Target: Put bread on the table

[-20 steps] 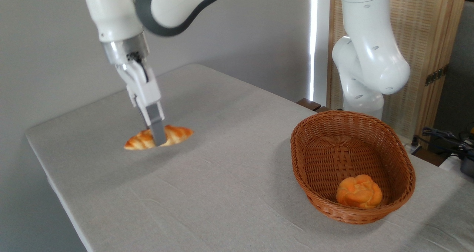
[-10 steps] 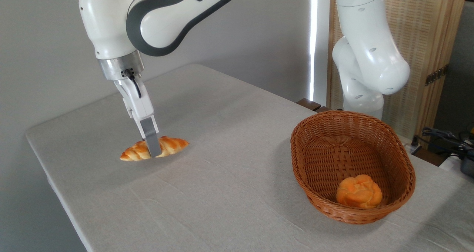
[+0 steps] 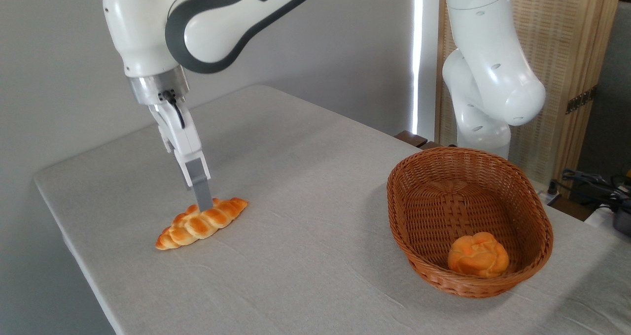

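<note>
The bread, a braided golden-orange loaf with pointed ends, lies flat on the table near its left side, braided top facing up. My gripper hangs just above the loaf's far edge, its grey fingertip at the crust. The loaf rests on the cloth, no longer held between the fingers. Only the near finger shows; the other is hidden behind it.
A brown wicker oval basket stands at the right with a round knotted orange bun inside. The arm's white base rises behind the basket. The table's left edge runs close to the loaf.
The gripper lowered the loaf to the cloth and let it go. The loaf rolled flat and now shows its braided top, slightly lower and nearer the front than before.
</note>
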Tool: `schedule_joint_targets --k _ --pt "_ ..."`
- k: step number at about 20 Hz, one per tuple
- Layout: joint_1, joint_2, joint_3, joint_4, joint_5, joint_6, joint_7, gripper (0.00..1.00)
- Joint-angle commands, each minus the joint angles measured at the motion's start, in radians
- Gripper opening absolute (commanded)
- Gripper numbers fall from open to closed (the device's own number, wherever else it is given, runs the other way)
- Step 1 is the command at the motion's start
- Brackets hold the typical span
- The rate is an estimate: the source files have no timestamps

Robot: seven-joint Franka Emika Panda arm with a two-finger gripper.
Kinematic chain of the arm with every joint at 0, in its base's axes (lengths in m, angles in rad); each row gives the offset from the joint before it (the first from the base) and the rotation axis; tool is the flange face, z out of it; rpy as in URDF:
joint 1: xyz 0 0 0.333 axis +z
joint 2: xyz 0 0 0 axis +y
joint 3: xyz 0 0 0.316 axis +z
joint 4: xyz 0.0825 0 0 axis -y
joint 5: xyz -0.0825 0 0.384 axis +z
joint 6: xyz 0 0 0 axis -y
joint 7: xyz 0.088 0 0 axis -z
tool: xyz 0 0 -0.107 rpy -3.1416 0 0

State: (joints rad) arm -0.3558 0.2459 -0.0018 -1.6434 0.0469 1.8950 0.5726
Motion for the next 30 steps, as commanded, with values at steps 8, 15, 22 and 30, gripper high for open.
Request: schedule_joint_targets --k 8,15,22,30 --pt "0.293 -0.226 -0.113 0.007 -0.024 -0.214 0.022 1.00" --pt "0.301 -0.254 -0.020 0.040 -0.079 -0.296 0.148 1.00" --pt "0.281 -0.254 0.035 0.063 -0.096 -0.306 0.174 1.00" --pt "0.265 -0.250 0.048 0.063 -0.093 -0.306 0.161 1.00"
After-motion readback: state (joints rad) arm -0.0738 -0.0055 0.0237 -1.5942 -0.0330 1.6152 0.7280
